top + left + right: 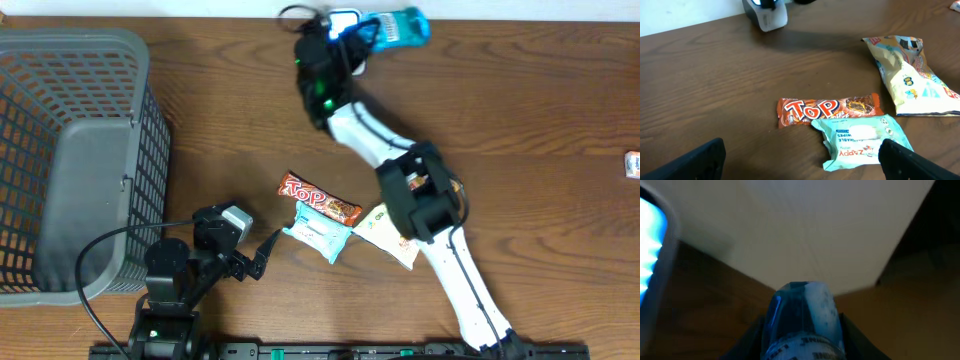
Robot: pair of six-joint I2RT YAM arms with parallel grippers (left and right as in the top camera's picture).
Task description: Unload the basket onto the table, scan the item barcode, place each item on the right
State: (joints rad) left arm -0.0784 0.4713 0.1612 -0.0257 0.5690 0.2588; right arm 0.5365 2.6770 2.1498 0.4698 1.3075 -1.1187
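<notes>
Coverage differs sharply from view to view. Only the overhead camera takes in the whole table (540, 110). It shows the right arm stretched to the far edge, where the right gripper (368, 35) is clamped on the blue bottle (402, 25). The bottle is held just beside the glowing scanner (343, 17). The same view shows a grey basket (120, 60) at the left and a small item (632, 163) cut off by the right edge. The right wrist camera shows none of that layout. Its frame holds the translucent blue bottle (801, 317) pinched between dark fingers (751, 341), a pale wall behind it, and a bright blue-white strip of the scanner (650, 255) cropped at the left. The print on the bottle is too blurred to read, and no barcode can be made out. The left wrist camera alone gives the loose goods clearly: a Top bar (830, 109) touching a Zappy wipes pack (862, 137), and a pale snack bag (912, 75) apart to the right. Overhead, the right arm covers part of that snack bag (380, 228). The left gripper (805, 165) stands wide open and empty, just short of the wipes, with only its fingertips (700, 160) in frame. A pale rounded object (765, 15) at the top edge is cut off and is the scanner.
</notes>
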